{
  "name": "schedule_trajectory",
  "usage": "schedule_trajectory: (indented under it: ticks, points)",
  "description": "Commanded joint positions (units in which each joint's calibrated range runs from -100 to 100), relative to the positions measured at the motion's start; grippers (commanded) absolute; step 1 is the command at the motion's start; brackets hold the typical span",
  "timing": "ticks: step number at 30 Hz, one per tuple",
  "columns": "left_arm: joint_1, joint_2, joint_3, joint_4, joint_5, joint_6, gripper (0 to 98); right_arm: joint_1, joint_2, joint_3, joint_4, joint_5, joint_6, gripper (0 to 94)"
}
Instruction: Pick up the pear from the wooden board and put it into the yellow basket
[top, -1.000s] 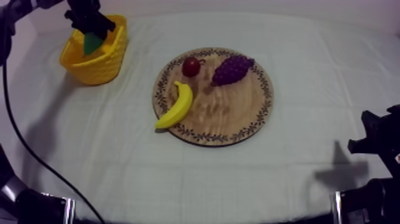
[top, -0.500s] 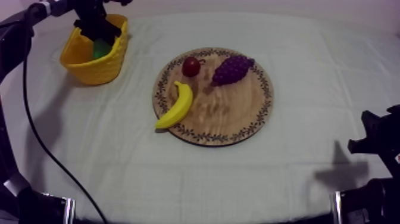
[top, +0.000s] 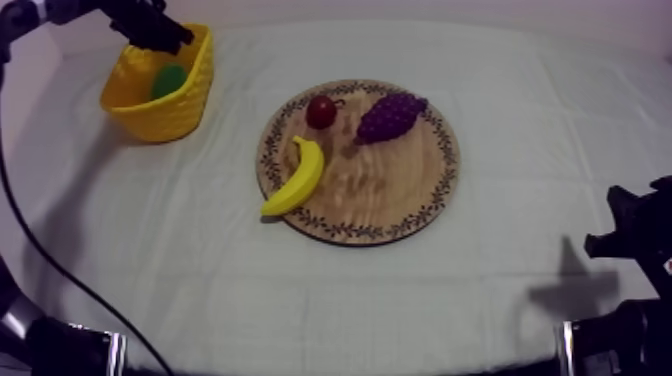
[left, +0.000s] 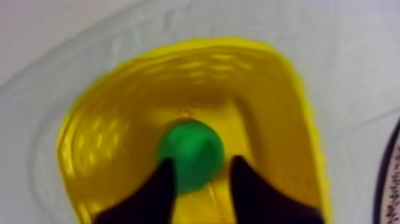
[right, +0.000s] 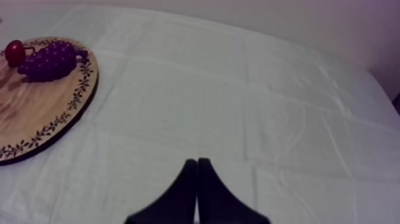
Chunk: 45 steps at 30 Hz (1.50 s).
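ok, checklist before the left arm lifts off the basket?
1. pear inside the yellow basket, lying on its floor: ok.
2. left gripper open over the basket, holding nothing: ok.
3. its fingers clear of the pear: cannot tell; in the left wrist view they frame it, and the gap in height is unclear.
4. basket upright on the cloth: ok.
5. wooden board holds banana, grapes and small red fruit, no pear: ok.
6. right gripper shut, over bare cloth beside the board: ok.
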Motion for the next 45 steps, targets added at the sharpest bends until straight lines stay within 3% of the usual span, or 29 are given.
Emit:
schedule_trajectory:
  ticks: [1,4,10,17,24,30,32,40,45]
  points:
    - [0.36,-11.69,13.92,-0.68,-7.83,2.23,8.9,0.00,0.01,0.03,-0.01,0.01,0.03,0.3]
    - [0.92,-22.30,24.70,-1.83,-13.43,4.13,3.0,0.00,0.01,0.03,-0.01,0.01,0.03,0.3]
    - [1.74,-44.29,45.07,-4.19,-22.48,7.59,0.4,0.00,0.01,0.03,-0.01,0.01,0.03,0.3]
    - [0.15,-69.76,68.07,-4.86,-28.84,11.06,0.0,0.00,0.01,0.03,-0.01,0.01,0.03,0.3]
    - [-2.38,-95.92,90.04,-4.69,-29.98,13.89,0.0,0.00,0.01,0.03,-0.01,0.01,0.03,0.3]
    - [-2.12,-116.22,101.81,-4.34,-23.69,15.16,0.0,0.00,0.01,0.03,-0.01,0.01,0.03,0.3]
    - [-1.71,-121.24,104.17,-4.29,-21.35,15.12,0.0,0.00,0.01,0.03,-0.01,0.01,0.03,0.3]
    - [-2.10,-131.58,106.85,0.48,-14.97,6.88,1.9,0.00,0.01,0.03,-0.01,0.01,0.03,0.3]
    - [-2.24,-132.33,106.89,1.90,-13.48,4.00,5.0,0.00,0.01,0.03,-0.01,0.01,0.03,0.3]
